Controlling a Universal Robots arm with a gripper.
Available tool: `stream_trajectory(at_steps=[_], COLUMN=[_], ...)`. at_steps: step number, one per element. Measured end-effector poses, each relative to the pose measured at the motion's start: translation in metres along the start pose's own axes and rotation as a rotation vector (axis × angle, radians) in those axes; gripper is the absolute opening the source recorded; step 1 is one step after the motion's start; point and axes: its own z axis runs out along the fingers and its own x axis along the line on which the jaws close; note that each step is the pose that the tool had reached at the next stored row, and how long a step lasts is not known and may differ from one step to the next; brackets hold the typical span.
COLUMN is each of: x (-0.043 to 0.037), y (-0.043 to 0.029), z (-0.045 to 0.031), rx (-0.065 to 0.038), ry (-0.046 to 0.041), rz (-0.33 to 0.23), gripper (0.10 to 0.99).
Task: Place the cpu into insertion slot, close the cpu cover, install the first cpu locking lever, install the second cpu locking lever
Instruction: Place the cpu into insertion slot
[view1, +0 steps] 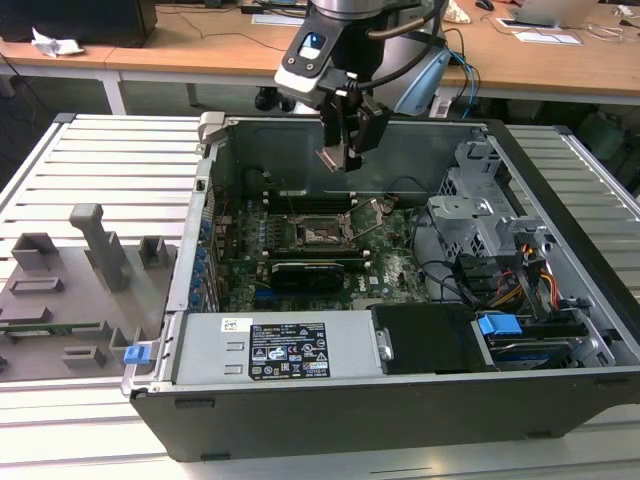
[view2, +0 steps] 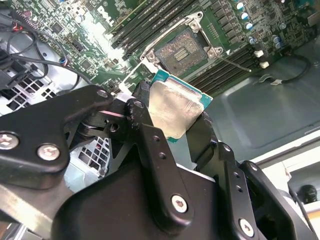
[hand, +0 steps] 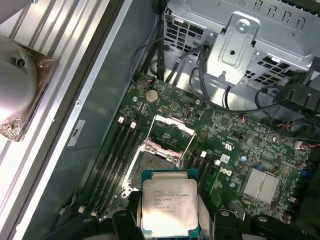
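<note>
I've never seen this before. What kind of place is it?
Probably a robot lab or workshop: an open computer case lies on a slatted metal table, a pincer holds a cpu above it, and desks stand behind.

I have the gripper (view2: 172, 115) pinching the cpu (view2: 176, 104) by its edges, clear of the open insertion slot (view2: 182, 50).

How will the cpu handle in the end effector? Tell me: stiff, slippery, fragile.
Probably stiff: the cpu looks flat, with no sag, while the end effector pinches it by two opposite edges. Likely slippery: its metal face is smooth and shiny. Possibly fragile: a thin green board edge shows around that face, so a knock against the insertion slot might damage it.
</note>
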Motion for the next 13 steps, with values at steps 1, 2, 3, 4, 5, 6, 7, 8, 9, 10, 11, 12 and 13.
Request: stream_trajectory(at_steps=[1,2,3,4,5,6,7,8,9,10,11,12,13], x=[0.0,0.0,0.0,0.0,0.0,0.0,0.0,0.0,0.0,0.0,0.0,0.0,0.0], y=[0.0,-0.0001,-0.0001,-0.0001,-0.0001,-0.0001,-0.0001,-0.0001,-0.0001,-0.0001,-0.0001,-0.0002,-0.0002], z=[0.0004,0.0006,0.0007,0.0008,0.0009,0.001,0.0011,0.0012,0.0013,0.0014,0.0016,0.0017,0.0018], rx=[0.0,0.0,0.0,0.0,0.0,0.0,0.0,0.0,0.0,-0.001,-0.001,-0.001,-0.001], ry=[-0.0005,-0.0008,-0.0011,-0.0013,-0.0015,-0.0017,-0.0019,-0.002,-0.0021,-0.0023,-0.0024,-0.0026,-0.0027], rz=[0.005,0.008,0.011,0.014,0.016,0.019,0.021,0.022,0.024,0.025,0.027,0.029,0.03], gripper=[0.537,0.537,0.537,0.537,0.537,0.537,0.537,0.537,0.537,0.537,0.537,0.537,0.537])
